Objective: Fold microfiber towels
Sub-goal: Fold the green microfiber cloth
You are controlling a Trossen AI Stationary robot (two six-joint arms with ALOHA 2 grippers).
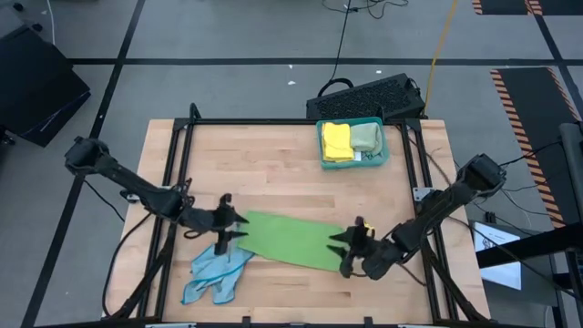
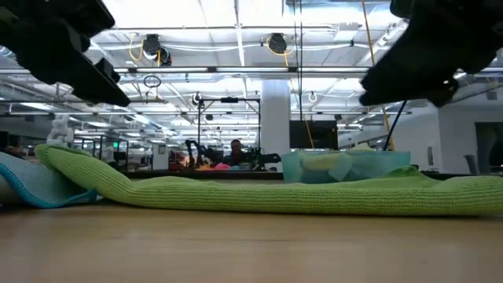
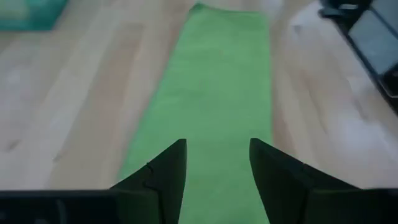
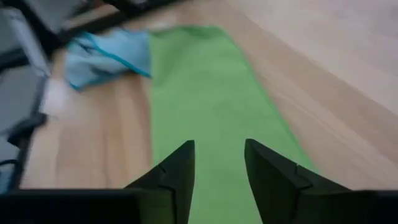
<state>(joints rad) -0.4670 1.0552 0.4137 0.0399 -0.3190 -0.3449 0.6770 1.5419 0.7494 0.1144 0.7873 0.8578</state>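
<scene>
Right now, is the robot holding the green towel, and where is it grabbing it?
No, nothing is held. The green towel lies flat on the table. The left gripper and right gripper are open, one over each short end, with nothing pinched.

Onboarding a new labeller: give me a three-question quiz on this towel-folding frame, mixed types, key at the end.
1. True or false: the green towel lies as a long folded strip between the left claw and the right claw.
2. Which cloth lies crumpled by the left claw? A) yellow B) light blue C) grey
3. Fill in: the yellow towel sits in the teal ____.

Key:
1. True; both claws are open, one at each end, neither gripping.
2. B, the light blue towel.
3. tray.
</scene>
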